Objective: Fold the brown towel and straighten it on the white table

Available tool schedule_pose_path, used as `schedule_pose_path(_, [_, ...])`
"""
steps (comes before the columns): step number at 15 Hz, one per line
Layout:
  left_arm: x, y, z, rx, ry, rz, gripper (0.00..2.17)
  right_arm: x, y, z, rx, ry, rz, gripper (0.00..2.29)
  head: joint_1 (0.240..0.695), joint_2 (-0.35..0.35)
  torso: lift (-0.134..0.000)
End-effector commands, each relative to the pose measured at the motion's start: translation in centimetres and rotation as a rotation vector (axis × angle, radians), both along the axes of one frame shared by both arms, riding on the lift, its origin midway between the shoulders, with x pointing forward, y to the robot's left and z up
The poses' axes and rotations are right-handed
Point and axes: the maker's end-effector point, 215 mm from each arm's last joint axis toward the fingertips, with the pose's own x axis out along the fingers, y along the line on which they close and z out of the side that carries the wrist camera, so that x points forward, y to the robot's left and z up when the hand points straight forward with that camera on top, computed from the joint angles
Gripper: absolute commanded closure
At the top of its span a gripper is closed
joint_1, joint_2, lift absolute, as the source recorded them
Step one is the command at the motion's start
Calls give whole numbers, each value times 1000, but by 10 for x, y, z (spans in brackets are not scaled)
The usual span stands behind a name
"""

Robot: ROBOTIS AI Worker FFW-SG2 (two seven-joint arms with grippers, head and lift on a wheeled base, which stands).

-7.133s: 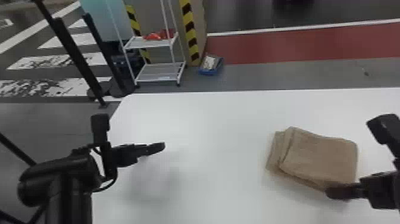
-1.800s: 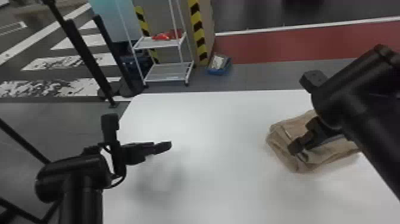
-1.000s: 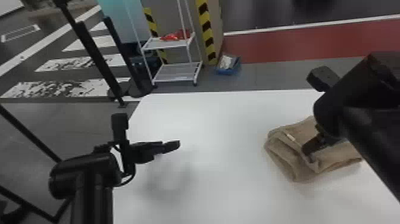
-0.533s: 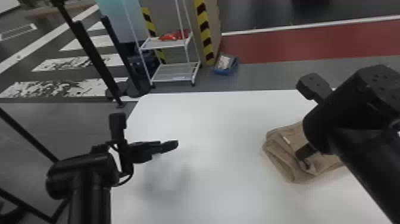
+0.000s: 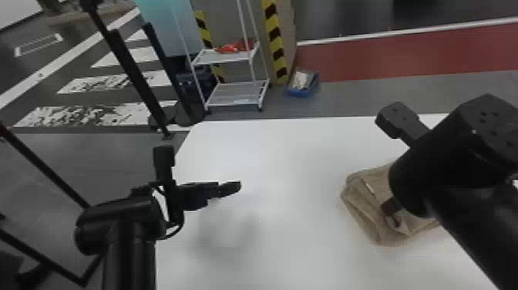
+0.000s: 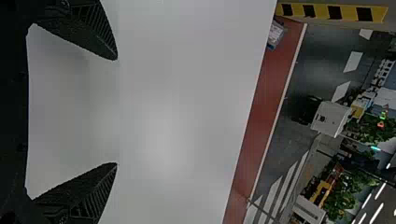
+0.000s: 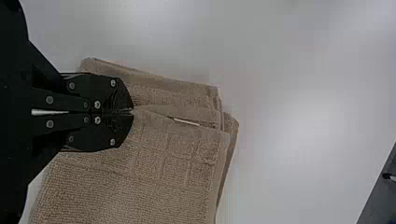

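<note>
Brown towel (image 5: 362,210) lies folded on the white table (image 5: 285,162), pinched by the right gripper (image 5: 392,220); the left gripper (image 5: 234,187) has fingers apart.

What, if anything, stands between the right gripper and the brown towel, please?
Nothing visible does: the right gripper has its fingers closed on a fold of the brown towel, which lies on the white table. The left gripper is well clear, to the towel's left.

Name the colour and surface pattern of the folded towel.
The towel is light brown with a raised grid of squares; the right wrist view shows it best.
</note>
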Motion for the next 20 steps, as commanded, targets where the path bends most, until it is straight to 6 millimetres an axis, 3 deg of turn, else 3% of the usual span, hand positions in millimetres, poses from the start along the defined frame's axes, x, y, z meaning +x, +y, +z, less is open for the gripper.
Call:
schedule_pose_path(1, [0, 0, 0, -2, 2, 1, 70, -8, 9, -3, 1, 9, 18, 1420, 695, 350, -124])
schedule_pose_path(4, [0, 1, 0, -1, 2, 2, 70, -17, 18, -3, 11, 4, 43, 1420, 695, 350, -124])
schedule_pose_path(5, [0, 1, 0, 0, 0, 2, 70, -25, 31, -1, 21, -2, 80, 1420, 695, 350, -124])
schedule_pose_path(8, [1, 1, 0, 2, 0, 2, 70, -34, 50, 13, 69, -26, 121, 1416, 695, 350, -124])
schedule_pose_path(9, [2, 0, 0, 1, 0, 0, 70, -35, 53, 19, 92, -37, 121, 1318, 695, 350, -124])
schedule_pose_path(10, [2, -1, 0, 2, 0, -1, 70, -36, 52, 24, 117, -46, 108, 535, 695, 350, -124])
schedule_pose_path(11, [1, -1, 0, 1, 1, -1, 70, -36, 47, 27, 129, -55, 98, 46, 695, 350, -124])
schedule_pose_path(12, [1, -1, 0, 1, 1, -1, 70, -34, 36, 27, 126, -65, 87, -2, 695, 350, -124])
schedule_pose_path(17, [2, 0, -1, 2, 4, 1, 70, -34, -18, 17, 85, -76, 45, 137, 695, 350, -124])
schedule_pose_path(19, [2, -1, -1, 2, 4, -1, 70, -43, -46, 9, 81, -38, 62, 556, 695, 350, -124])
schedule_pose_path(20, [2, 0, -2, 3, 6, 1, 70, -50, -57, 8, 95, -24, 67, 971, 695, 344, -124])
